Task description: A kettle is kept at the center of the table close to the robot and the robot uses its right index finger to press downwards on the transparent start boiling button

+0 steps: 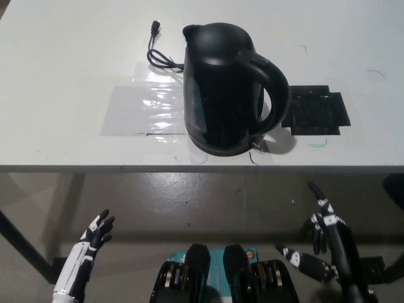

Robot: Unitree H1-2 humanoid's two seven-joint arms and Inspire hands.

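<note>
We see the kettle [227, 88] standing untouched on the table [63, 50], while our black right hand [322, 243], index finger extended and holding nothing, waits below the kettle, so pressing is not begun.

So the kettle [224, 88] is a glossy black plastic one, standing upright on the white table [63, 50], roughly dead centre and close to the near edge; its spout points to about 11 o'clock and the big loop handle [271, 85] sticks out toward 4 o'clock. The lid looks closed; its black cord [158, 53] trails off the back toward 10 o'clock, plug lying loose on the tabletop; the start button near the handle's base is too small to make out.
</note>
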